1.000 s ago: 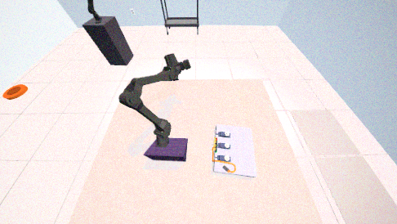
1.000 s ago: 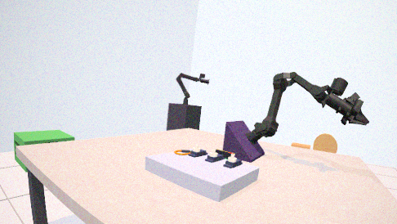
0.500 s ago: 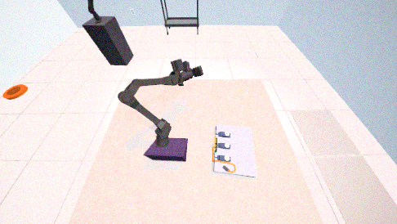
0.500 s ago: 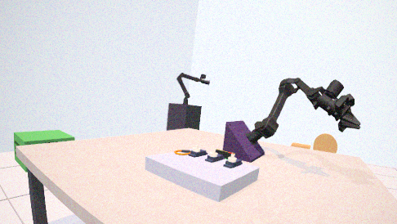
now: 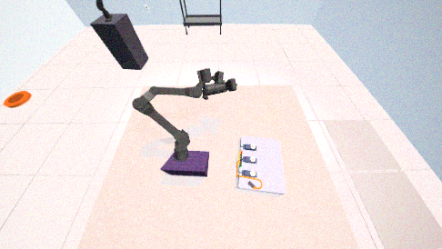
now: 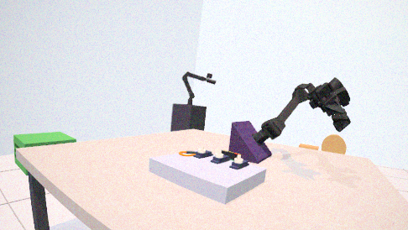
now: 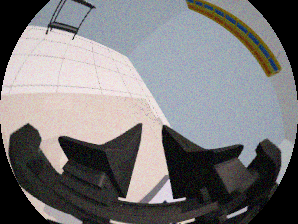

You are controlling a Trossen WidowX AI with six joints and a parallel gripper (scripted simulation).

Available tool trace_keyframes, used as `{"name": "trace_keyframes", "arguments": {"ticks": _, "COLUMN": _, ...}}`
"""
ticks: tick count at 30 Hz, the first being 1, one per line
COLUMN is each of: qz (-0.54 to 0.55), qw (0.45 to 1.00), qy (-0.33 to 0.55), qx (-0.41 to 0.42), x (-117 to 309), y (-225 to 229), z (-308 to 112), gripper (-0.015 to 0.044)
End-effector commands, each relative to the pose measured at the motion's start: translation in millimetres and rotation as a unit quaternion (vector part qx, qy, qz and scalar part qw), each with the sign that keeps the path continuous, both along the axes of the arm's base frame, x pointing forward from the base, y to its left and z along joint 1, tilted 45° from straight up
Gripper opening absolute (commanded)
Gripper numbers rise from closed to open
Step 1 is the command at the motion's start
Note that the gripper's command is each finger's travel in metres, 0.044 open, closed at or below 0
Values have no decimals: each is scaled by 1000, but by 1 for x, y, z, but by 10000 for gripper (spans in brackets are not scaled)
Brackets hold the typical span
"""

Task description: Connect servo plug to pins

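gripper [image 5: 234,84] [image 6: 342,123] [image 7: 152,127] is empty, fingers slightly apart. That dark plug [image 5: 252,184] on the pale board [image 5: 271,164] [image 6: 189,173] is probably light with a floppy lead, so I'd pinch its sides, not the wires

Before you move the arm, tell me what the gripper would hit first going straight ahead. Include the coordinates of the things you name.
Probably the table top [image 5: 159,214] [image 6: 105,168] [image 7: 45,115], near its edge: the gripper [image 5: 234,84] [image 6: 342,122] [image 7: 152,127] seems to slant down, though depth is unclear.

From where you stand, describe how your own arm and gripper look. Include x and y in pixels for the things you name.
The arm [image 5: 169,124] [image 6: 286,110] is dark grey to black, with slim links and bulkier rounded joints. The gripper [image 7: 152,127] has two dark, angular fingers that taper to points, set on a broad curved body. I can make out no sleeve, cable or marking on either.
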State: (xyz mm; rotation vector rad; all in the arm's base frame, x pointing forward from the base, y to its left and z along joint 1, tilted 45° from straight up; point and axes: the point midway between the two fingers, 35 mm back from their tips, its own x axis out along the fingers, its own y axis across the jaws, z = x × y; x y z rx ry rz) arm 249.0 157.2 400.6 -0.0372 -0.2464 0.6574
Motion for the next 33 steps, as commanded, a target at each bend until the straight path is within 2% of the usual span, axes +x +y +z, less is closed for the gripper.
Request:
{"name": "trace_keyframes", "arguments": {"ticks": 1, "qz": -68, "qw": 997, "qy": 22, "qx": 5, "x": 22, "y": -28, "z": -15, "gripper": 115}}
{"name": "trace_keyframes", "arguments": {"ticks": 17, "qz": -319, "qw": 942, "qy": 98, "qx": 25, "x": 68, "y": -157, "z": -75, "gripper": 115}}
{"name": "trace_keyframes", "arguments": {"ticks": 33, "qz": -292, "qw": 899, "qy": 325, "qx": -26, "x": 141, "y": -175, "z": -152, "gripper": 115}}
